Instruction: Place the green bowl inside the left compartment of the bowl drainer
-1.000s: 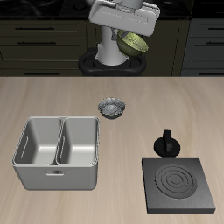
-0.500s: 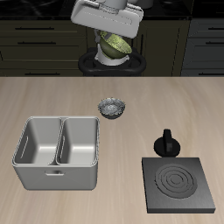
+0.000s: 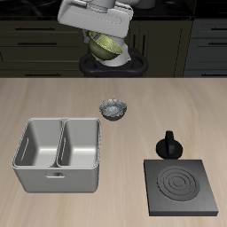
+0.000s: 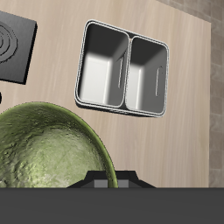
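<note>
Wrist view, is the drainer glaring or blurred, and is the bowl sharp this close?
Wrist view: the bowl drainer is sharp, with a bright sheen on one inner wall and darker shade opposite; the green bowl fills the foreground, its mottled texture slightly soft. Exterior view: even light, soft shadows inside the drainer, no glare.

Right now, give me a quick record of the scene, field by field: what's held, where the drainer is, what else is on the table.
held object: green bowl, tilted, carried high above the table
gripper: jaws shut on the bowl's rim
bowl drainer: on the table near its front edge, both wells empty
left compartment: empty, bowl not yet over it
other bowl: grey-white speckled bowl, behind the drainer
stove plate: flat black, beside the drainer
black knob object: just behind the stove plate
</note>
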